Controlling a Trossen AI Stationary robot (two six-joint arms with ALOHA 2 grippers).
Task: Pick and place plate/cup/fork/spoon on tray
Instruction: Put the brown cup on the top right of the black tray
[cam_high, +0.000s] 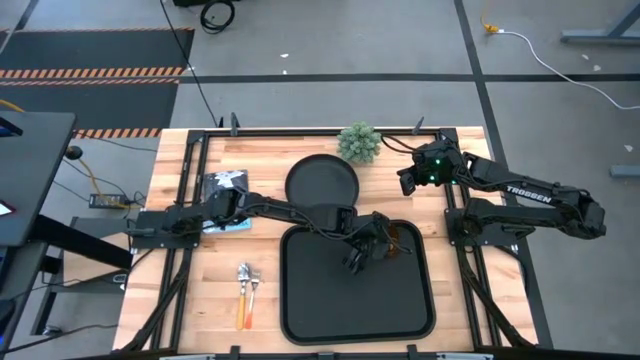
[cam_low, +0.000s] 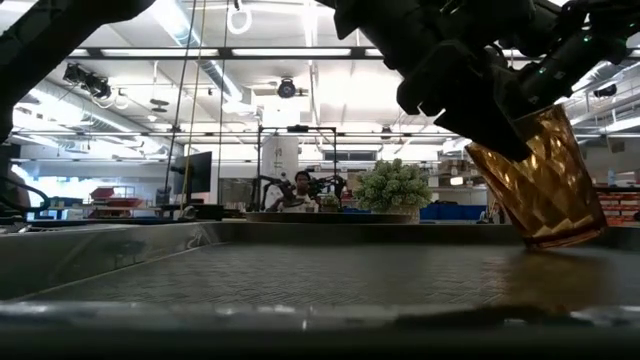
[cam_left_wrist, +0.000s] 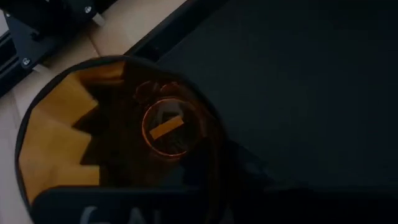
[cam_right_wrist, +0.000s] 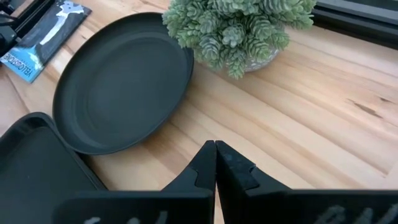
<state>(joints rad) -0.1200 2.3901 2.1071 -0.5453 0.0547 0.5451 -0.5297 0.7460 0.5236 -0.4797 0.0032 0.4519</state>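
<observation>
My left gripper pinches the tilted amber cup, its base edge touching the tray near the far right corner, while my right gripper, fingers pressed together, waits beside the plate.

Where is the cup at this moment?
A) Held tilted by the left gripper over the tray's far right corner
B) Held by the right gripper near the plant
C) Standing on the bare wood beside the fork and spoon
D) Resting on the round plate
A: the left gripper holds the cup tilted, its base at the tray floor in the far right corner.
</observation>
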